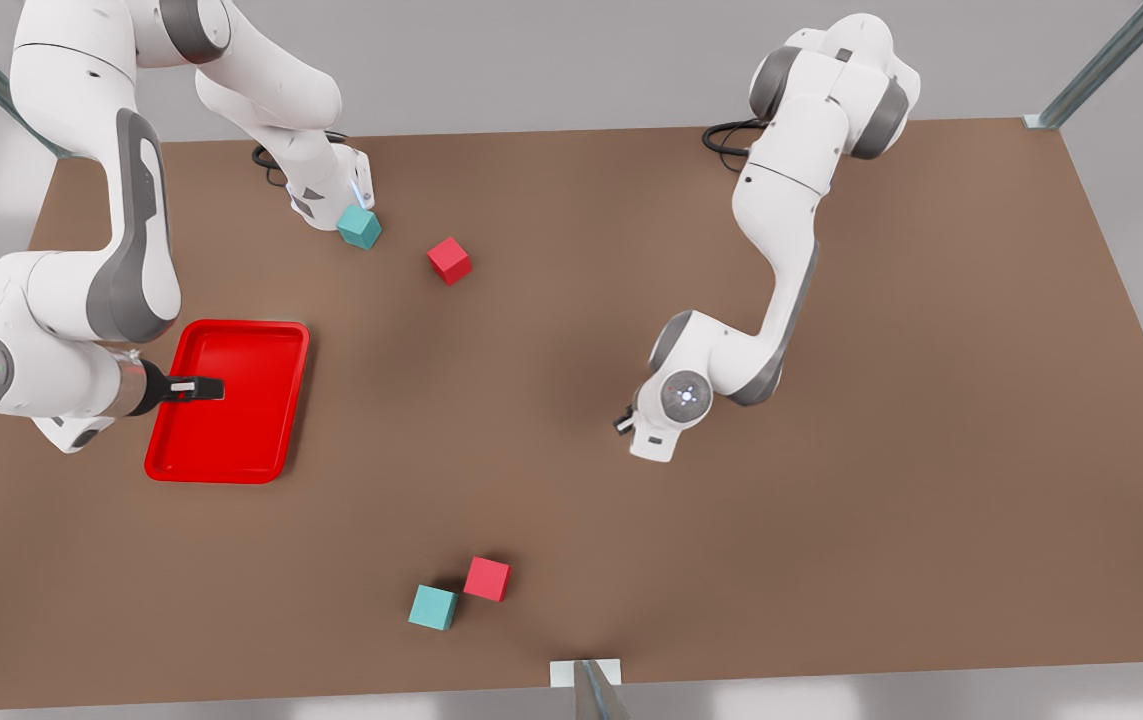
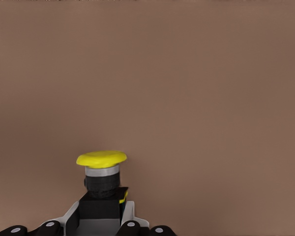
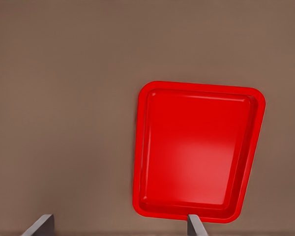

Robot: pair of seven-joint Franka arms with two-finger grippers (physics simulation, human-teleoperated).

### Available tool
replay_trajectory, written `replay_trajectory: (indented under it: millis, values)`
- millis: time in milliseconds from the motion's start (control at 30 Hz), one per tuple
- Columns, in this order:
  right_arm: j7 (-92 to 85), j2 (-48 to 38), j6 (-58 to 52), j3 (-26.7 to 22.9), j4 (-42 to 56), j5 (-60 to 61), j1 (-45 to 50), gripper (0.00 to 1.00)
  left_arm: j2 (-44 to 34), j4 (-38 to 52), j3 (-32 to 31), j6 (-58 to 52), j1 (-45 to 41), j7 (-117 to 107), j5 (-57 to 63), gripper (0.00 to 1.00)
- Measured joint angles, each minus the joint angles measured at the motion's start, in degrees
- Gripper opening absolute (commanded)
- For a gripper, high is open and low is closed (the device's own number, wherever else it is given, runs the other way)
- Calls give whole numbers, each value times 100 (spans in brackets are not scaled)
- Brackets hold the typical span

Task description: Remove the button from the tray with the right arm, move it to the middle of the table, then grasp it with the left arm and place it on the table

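The button (image 2: 102, 160), with a yellow cap on a dark base, sits between the fingers of my left gripper (image 2: 101, 216), which is shut on its base. In the front view that gripper (image 1: 628, 422) points down over the middle of the brown table (image 1: 831, 520), right of centre, and hides the button. The red tray (image 1: 231, 440) lies at the front view's left with nothing in it; the right wrist view shows the tray (image 3: 196, 152) too. My right gripper (image 1: 197, 387) hovers over the tray's near-left part, and its fingers (image 3: 195, 225) stand wide open around nothing.
A teal cube (image 1: 359, 227) and a red cube (image 1: 449, 260) lie at the back, near the left-hand arm's base. Another red cube (image 1: 487, 578) and teal cube (image 1: 433, 607) sit near the front edge, beside a metal post (image 1: 586, 685).
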Motion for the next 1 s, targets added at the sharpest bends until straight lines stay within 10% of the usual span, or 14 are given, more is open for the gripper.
replay_trajectory:
  millis: [1000]
  values:
    - [5,0,-32,-1,-19,-16,53,100,68,246,228,357,-212,-1922,2558,39]
